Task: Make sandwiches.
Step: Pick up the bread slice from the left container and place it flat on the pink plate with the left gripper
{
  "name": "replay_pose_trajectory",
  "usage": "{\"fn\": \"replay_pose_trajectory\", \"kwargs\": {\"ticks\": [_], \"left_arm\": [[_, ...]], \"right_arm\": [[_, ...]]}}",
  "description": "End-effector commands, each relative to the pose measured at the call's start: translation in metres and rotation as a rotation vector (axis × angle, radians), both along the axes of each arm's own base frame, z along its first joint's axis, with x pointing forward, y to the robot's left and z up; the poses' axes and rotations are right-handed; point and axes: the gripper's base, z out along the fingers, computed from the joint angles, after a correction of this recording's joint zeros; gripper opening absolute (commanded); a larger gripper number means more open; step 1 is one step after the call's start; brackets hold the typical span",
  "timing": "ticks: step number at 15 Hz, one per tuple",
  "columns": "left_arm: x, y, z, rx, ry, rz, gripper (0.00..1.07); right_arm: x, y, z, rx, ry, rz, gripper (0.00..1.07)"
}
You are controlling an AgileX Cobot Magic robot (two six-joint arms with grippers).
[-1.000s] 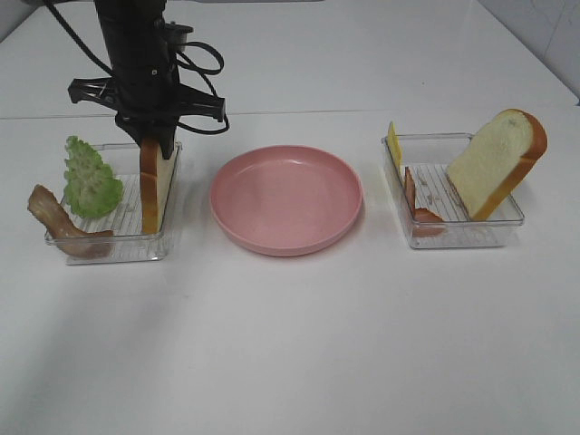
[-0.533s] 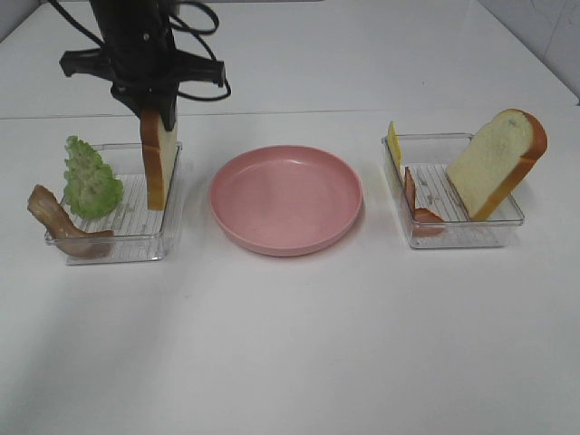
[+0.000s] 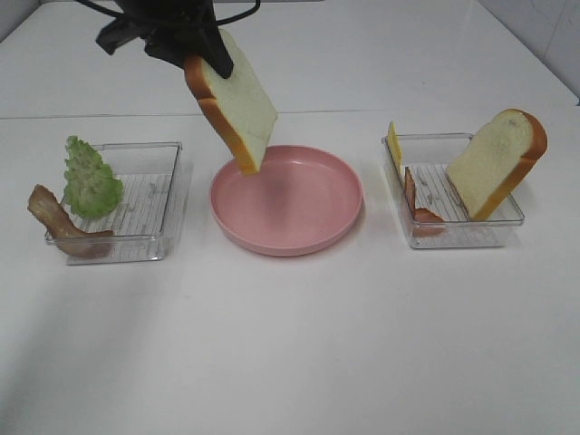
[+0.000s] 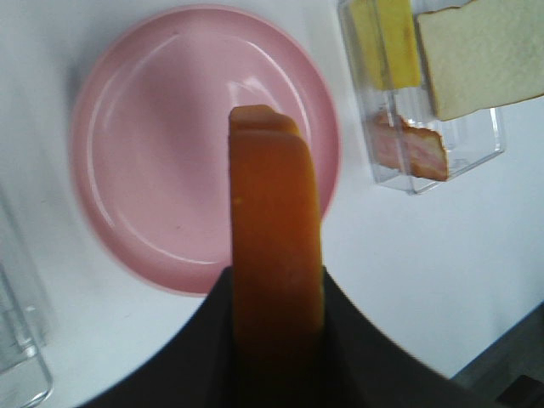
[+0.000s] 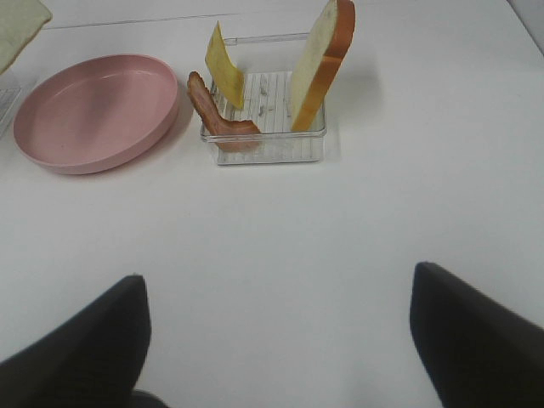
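1. Nearest, the right claw point(image 5: 276, 280) hung wide and empty over the bare table point(image 5: 280, 212), so it posed little risk.
2. Beyond it, the bread slice point(image 3: 237, 109) hung tilted, its low corner above the left side of the empty pink plate point(image 3: 272, 243). Released at that tilt, it could land on edge and topple over the rim.
3. Farthest, the left claw point(image 3: 201, 60) pinched only the slice's upper part. So high a hold might let the slice swing or slip early.

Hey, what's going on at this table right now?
The left gripper holds a bread slice tilted in the air over the pink plate, which has nothing on it yet. The left tray holds lettuce and bacon. The right tray holds cheese, another bacon strip and a second slice. The right gripper is open, holding nothing.
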Motion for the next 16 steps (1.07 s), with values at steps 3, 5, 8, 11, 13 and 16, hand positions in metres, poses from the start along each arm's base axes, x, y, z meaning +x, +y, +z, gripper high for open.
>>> {"fn": "replay_pose_trajectory", "kwargs": {"ticks": [3, 5, 8, 11, 13, 16], "left_arm": [[0.023, -0.022, -0.055, -0.184, 0.084, 0.015, 0.00], [0.029, -0.025, -0.078, -0.195, 0.126, 0.034, 0.00], [0.040, -0.030, -0.116, -0.240, 0.180, 0.096, 0.00], [0.045, -0.035, -0.138, -0.293, 0.219, 0.148, 0.00], [0.044, -0.040, -0.154, -0.284, 0.243, 0.147, 0.00], [0.041, -0.047, -0.163, -0.269, 0.255, 0.128, 0.00]], "right_arm": [[-0.001, 0.000, 0.000, -0.006, -0.014, -0.001, 0.78], [-0.001, 0.000, 0.000, -0.006, -0.014, -0.001, 0.78], [-0.001, 0.000, 0.000, -0.006, -0.014, -0.001, 0.78], [-0.001, 0.000, 0.000, -0.006, -0.014, -0.001, 0.78], [-0.001, 0.000, 0.000, -0.006, -0.014, -0.001, 0.78], [-0.001, 0.000, 0.000, -0.006, -0.014, -0.001, 0.78]]}}
